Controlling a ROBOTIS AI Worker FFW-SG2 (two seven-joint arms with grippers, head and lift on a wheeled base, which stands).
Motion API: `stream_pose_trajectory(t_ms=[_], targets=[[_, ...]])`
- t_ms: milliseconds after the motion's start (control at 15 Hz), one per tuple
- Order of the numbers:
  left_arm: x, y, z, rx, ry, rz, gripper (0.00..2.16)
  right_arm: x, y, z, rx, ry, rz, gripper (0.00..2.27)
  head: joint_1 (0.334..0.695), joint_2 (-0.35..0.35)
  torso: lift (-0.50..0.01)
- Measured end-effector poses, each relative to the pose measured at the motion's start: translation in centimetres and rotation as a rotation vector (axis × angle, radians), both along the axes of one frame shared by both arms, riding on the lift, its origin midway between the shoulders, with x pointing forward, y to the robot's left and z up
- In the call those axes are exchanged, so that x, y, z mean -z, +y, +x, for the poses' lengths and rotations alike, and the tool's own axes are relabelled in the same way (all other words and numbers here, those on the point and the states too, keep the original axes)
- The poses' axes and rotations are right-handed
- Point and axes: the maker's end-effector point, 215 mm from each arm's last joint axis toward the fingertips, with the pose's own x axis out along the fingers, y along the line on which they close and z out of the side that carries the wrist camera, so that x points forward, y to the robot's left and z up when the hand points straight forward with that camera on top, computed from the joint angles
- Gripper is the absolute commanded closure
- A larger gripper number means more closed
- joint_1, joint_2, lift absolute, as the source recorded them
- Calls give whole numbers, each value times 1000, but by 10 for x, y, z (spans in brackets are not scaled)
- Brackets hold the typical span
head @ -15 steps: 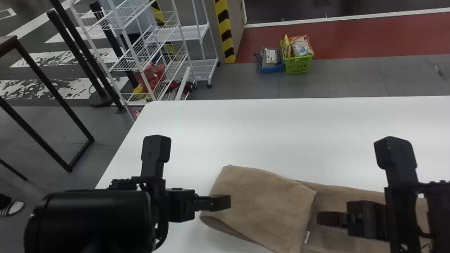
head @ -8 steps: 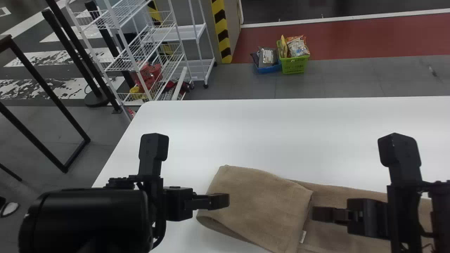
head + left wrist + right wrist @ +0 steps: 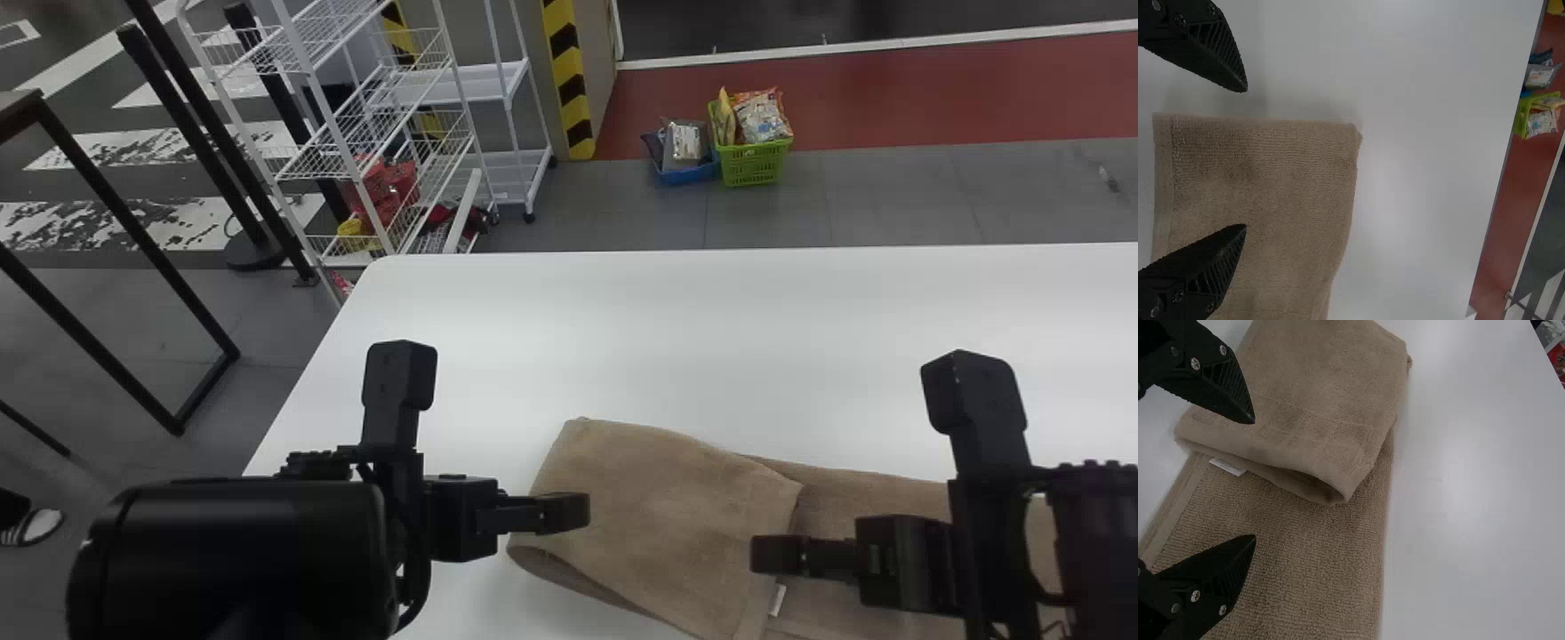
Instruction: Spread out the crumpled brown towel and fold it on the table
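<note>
One towel (image 3: 658, 498) is laid on the desk (image 3: 667, 338), with its left part folded over a flat length that is stretched toward the right. Beyond the desk, a green basket (image 3: 752, 164) filled with packets (image 3: 763, 116) is set beside a blue tray (image 3: 686, 175) on the floor, near a red strip (image 3: 871, 107). At the far left, a white rack (image 3: 340, 142) is flanked by black posts (image 3: 189, 135) and a striped column (image 3: 569, 80), while a dark frame (image 3: 133, 222) is seen beside the desk. Parts of the towel are blocked from the head camera by the right gripper (image 3: 805, 556) and its arm; the towel's left edge is partly covered by the left gripper (image 3: 533, 513). By the left wrist view, the left gripper (image 3: 1245, 157) is shown spread wide and empty, with one finger above the towel and the other beside it; a straight hem (image 3: 1163, 187) is also revealed. In the right wrist view, the right gripper (image 3: 1255, 480) is likewise seen wide and unloaded, and a hollow (image 3: 1298, 480) is exposed under the fold, near a white tag (image 3: 1228, 467).
</note>
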Motion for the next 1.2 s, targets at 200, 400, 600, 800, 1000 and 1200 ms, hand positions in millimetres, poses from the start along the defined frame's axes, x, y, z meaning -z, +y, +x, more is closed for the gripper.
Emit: stream_pose_trajectory(t_ms=[200,400,600,800,1000,1200], targets=[[1,0,-1,1,2,-2,83,-2,8,-1,-20,-1,16,218,695,295,-127],[2,0,-1,0,6,-2,83,-1,12,-1,-32,1,20,498,695,300,-127],[4,0,-2,-1,11,-3,83,0,17,-2,-42,12,40,2007,695,308,-127],[4,1,0,-1,9,-2,83,-4,18,-2,-46,-2,42,2007,695,311,-127],[2,1,1,-3,6,0,83,-9,12,-2,-32,-24,35,2010,695,302,-127],[1,0,3,-1,3,-1,83,-8,8,-2,-18,-23,43,2010,695,296,-127]])
